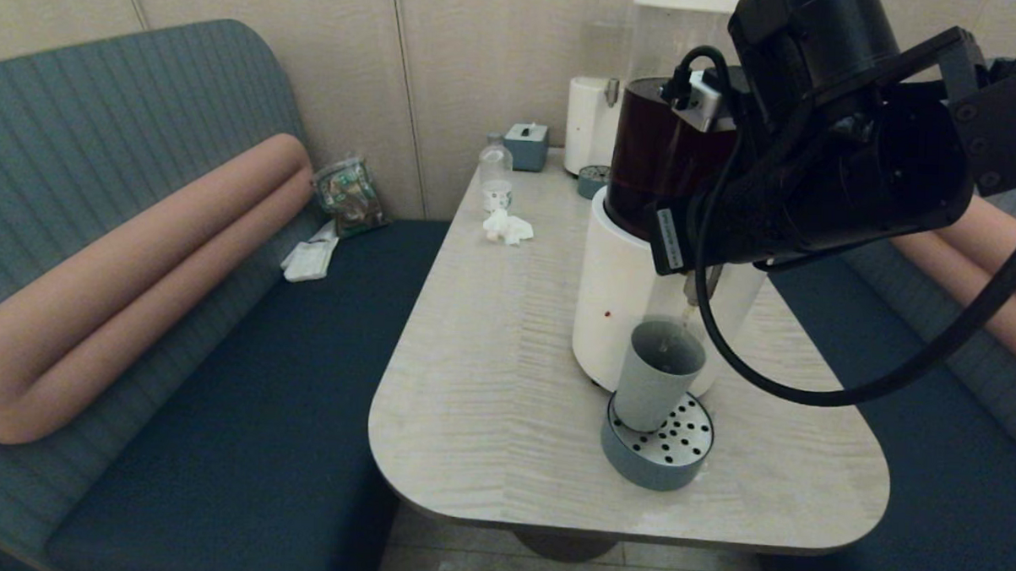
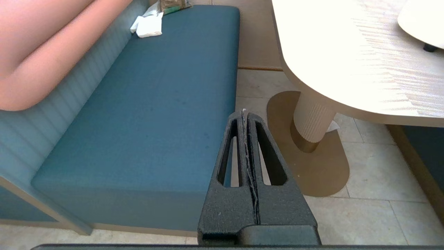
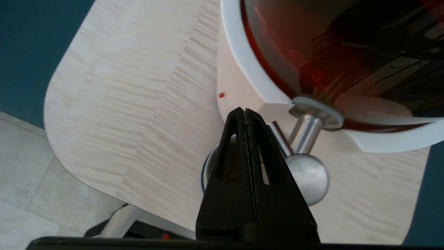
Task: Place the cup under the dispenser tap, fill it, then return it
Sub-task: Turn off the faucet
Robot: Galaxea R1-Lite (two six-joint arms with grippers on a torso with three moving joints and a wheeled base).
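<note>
Right gripper, fingers closed and empty, sits at the dispenser tap; your cup is placed near the table's near edge; filling and return remain.

Head view: high, looking forward and down along the table, with the dispenser near. Left wrist view: low beside the table's near edge, facing bench and floor. Right wrist view: close above the dispenser tap, facing down; all share the table's near end.
</note>
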